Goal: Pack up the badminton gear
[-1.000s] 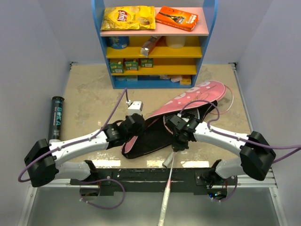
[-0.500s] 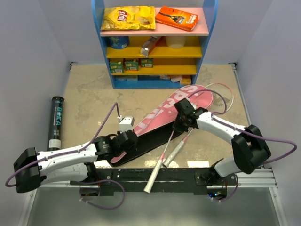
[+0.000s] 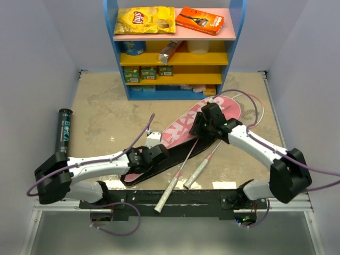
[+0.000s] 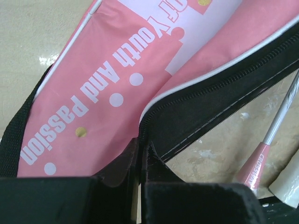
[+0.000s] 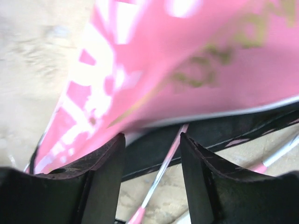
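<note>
Well off to the left of the left jaws, the black tube point(image 3: 63, 137) lies on the desk point(image 3: 106, 111). The left jaws are pinched tight on the black zippered edge of the pink bag point(image 3: 187, 127). To their right lie two rackets point(image 3: 166, 195), shafts running up under the bag's open edge. The right jaws stand parted, gripping nothing, just above the bag's pink top.
</note>
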Robot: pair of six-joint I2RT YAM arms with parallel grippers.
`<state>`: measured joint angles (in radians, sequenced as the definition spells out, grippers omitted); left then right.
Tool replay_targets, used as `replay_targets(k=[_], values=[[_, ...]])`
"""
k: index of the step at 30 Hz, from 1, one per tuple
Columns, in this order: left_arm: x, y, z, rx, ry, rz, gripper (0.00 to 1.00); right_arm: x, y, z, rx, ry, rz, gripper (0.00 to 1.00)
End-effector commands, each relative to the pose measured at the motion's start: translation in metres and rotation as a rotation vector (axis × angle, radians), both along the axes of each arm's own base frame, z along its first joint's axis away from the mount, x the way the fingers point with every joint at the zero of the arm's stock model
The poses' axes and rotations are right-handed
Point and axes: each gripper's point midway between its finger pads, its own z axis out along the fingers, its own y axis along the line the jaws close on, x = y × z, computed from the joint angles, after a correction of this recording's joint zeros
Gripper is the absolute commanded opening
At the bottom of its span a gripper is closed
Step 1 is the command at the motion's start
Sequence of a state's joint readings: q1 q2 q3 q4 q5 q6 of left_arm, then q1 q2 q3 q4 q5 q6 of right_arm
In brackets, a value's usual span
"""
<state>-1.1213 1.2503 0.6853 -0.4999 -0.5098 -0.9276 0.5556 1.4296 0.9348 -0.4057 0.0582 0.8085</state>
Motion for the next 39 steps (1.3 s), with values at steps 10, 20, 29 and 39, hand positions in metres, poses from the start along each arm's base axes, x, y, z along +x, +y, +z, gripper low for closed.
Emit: replay_targets(k=[10,20,29,39], values=[[0.088,-0.064,0.065,-0.175,-0.124,0.021,0.00,-0.115,0.030,0.013,0.147,0.078,0.181,0.53],[0.089,-0.070,0.068,-0.185,-0.105,0.022,0.00,-0.127,0.025,-0.022,0.092,0.150,0.083,0.51],[0.078,-0.058,0.064,-0.187,-0.094,0.023,0.00,-0.115,0.028,-0.039,0.111,0.143,-0.030,0.50],[0.061,-0.045,0.051,-0.189,-0.070,0.011,0.00,-0.103,0.035,-0.062,0.113,0.158,-0.107,0.43]])
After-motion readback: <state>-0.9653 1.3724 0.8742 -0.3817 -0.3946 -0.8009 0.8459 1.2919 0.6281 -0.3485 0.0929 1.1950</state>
